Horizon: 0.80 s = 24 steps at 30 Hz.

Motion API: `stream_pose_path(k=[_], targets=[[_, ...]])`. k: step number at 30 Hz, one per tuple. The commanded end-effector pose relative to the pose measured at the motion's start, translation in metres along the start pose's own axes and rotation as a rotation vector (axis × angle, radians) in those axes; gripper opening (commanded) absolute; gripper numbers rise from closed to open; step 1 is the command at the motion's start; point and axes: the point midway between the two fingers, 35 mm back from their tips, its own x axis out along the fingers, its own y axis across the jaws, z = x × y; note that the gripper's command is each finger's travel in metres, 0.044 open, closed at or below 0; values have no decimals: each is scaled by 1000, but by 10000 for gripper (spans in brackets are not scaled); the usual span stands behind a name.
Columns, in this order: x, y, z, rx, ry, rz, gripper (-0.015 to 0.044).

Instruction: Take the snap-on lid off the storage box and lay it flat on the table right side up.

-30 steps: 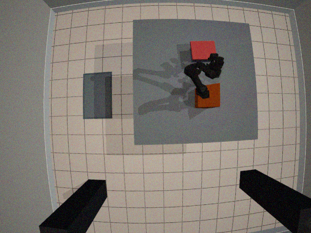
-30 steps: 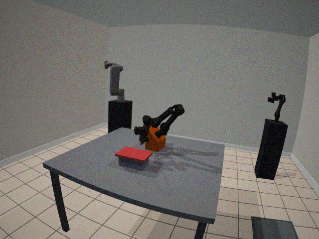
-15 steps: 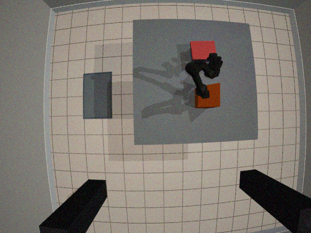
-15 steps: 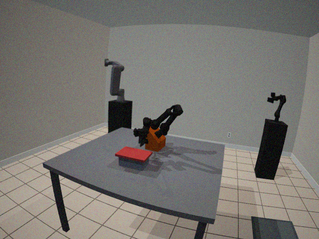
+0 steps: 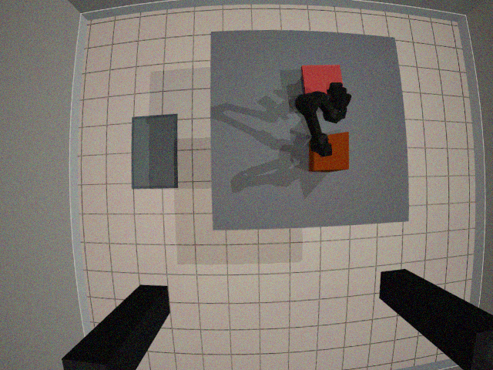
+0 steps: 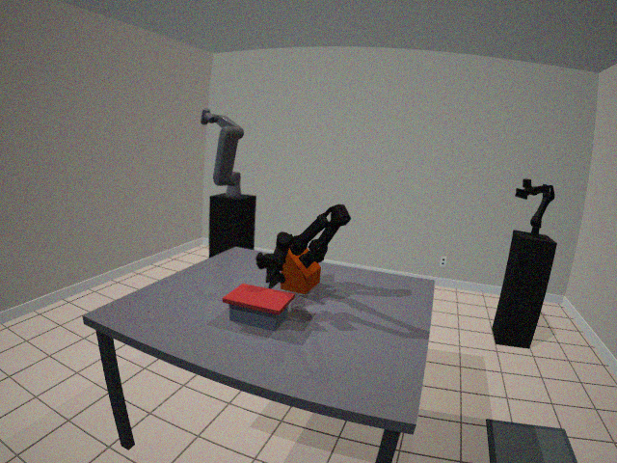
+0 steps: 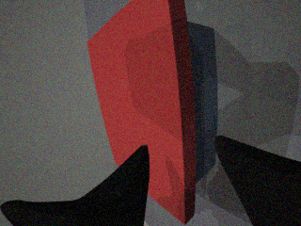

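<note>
The red lid sits flat on top of the blue-grey storage box, its edges overhanging the walls. The box stands on the grey table. My gripper is open and empty, just above and beside the lid's edge on the orange block's side. In the wrist view the left fingertip overlaps the lid's top face and the right fingertip shows beyond the lid's edge, beside the box wall. Whether either finger touches the lid cannot be told.
An orange block stands by the arm's base, on the gripper's side of the box. The arm bends over between block and box. The table's edge runs beyond the box. Other arms stand on black pedestals away from the table.
</note>
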Motion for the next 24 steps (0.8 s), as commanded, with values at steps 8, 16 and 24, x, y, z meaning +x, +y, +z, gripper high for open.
stream_pose_path(k=[8,16,24], targets=[[20,1,-1,-1,3,7,235],[32,0,-4,1,8,13,235],[32,0,-4,1,8,13,130]])
